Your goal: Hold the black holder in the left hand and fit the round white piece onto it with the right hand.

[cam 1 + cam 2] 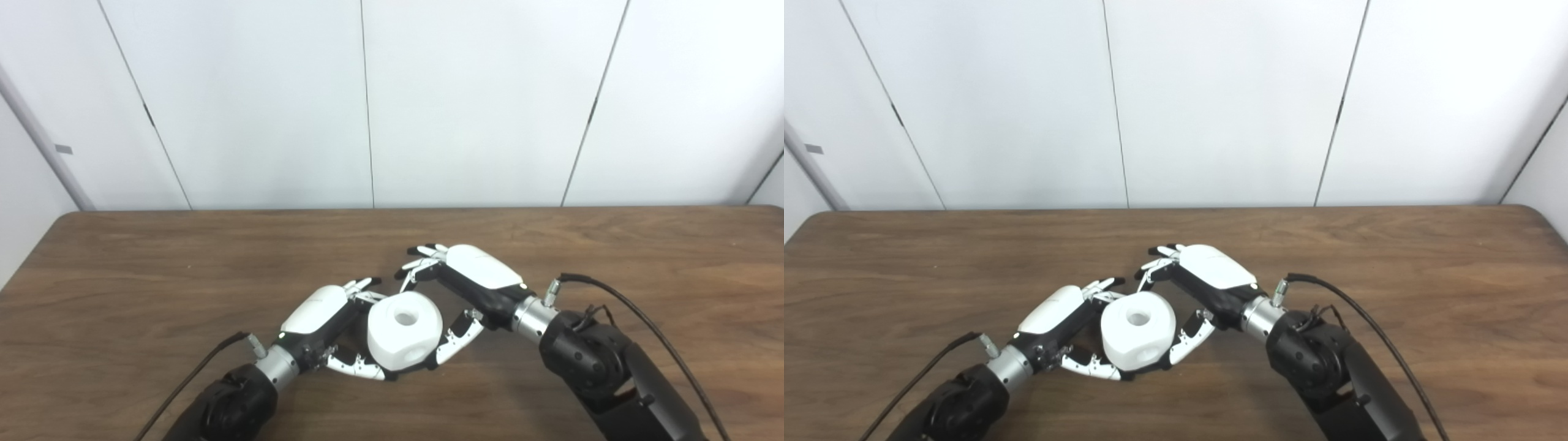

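Note:
The round white piece (404,331), with a hole in its top, sits low over the table between my two hands. Under its front edge shows only a dark sliver of the black holder (422,368); the rest is hidden. My left hand (327,318) wraps the assembly from the left, fingers behind it and thumb curled under the front. My right hand (468,278) is on the right side. One finger bends down to the back of the piece; the others are stretched out beyond it. The right thumb (454,342) lies against the piece's lower right side.
The wooden table (153,275) runs wide on both sides, its far edge meeting a white panelled wall (367,104). A black cable (643,318) arcs from the right wrist, and another cable (190,380) trails from the left forearm.

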